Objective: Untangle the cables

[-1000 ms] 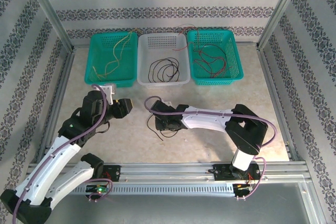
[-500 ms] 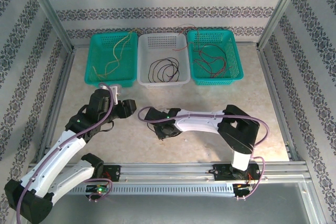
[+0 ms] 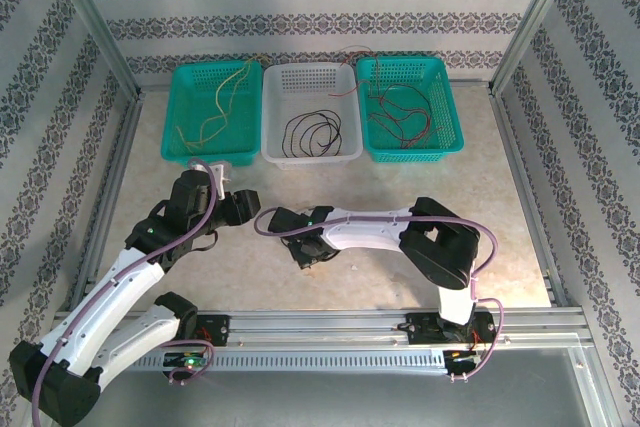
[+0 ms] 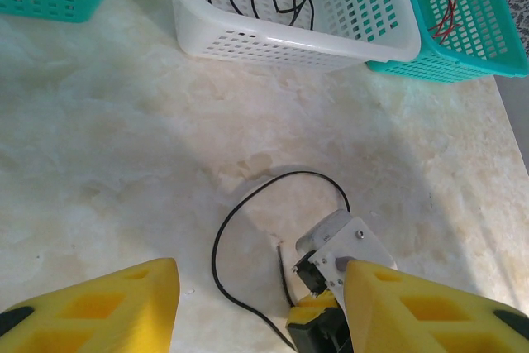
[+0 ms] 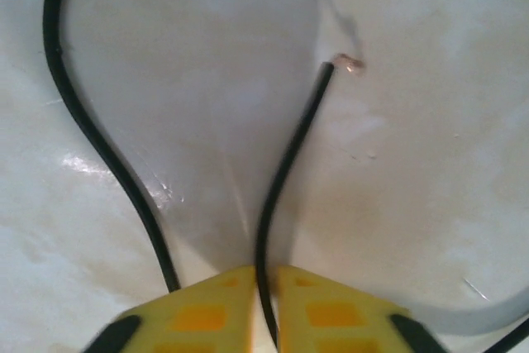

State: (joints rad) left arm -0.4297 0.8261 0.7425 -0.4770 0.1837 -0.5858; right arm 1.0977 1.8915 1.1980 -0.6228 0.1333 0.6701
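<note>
1. Right gripper (image 5: 264,279) is closing on the loose black cable (image 5: 285,146) near its bare end, robot-side of the white basket (image 3: 310,157).
2. Left gripper (image 4: 260,274): wide, empty, same side.
3. Pick-up in hand; next, probably, lift cable into basket without snagging.

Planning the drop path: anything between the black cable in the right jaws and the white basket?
Nothing visible. The right gripper has its jaws closing on the black cable; bare table runs to the white basket. The left gripper sits aside.

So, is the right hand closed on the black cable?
Not yet: the right hand has the black cable between closing yellow fingers.
</note>
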